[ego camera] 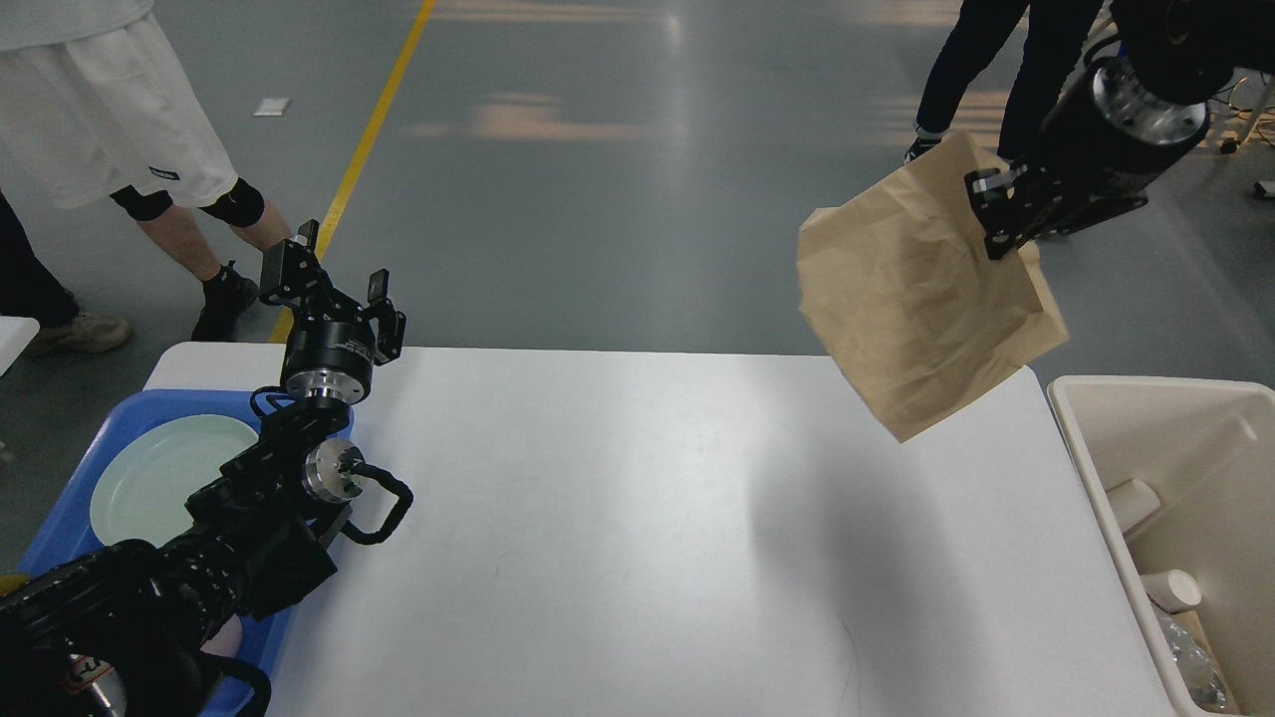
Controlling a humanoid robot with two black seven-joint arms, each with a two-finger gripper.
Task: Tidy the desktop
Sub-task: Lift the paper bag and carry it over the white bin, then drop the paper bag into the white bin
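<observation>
Two arms showed at the frame's edges, with the white desktop (637,518) filling the lower middle between them. Nearest, at lower left, a blue tray (70,518) held a pale plate (164,478). At lower right a beige bin (1175,398) sat just beside the desktop's edge, with cups and a clear wrapper inside. Further up on the left, the left gripper (334,274) stood over the desktop's far left corner, fingers spread apart and holding nothing. In the upper right, the right gripper (1001,214) was pinched on the top edge of a brown paper bag (916,299), which hung clear above the desktop's far right corner, not yet over the bin. Beyond, people stood on the grey floor. The grip looked thin: a quick swing could have torn the paper or slid it free, dropping the bag onto the desktop or floor instead of the bin.
</observation>
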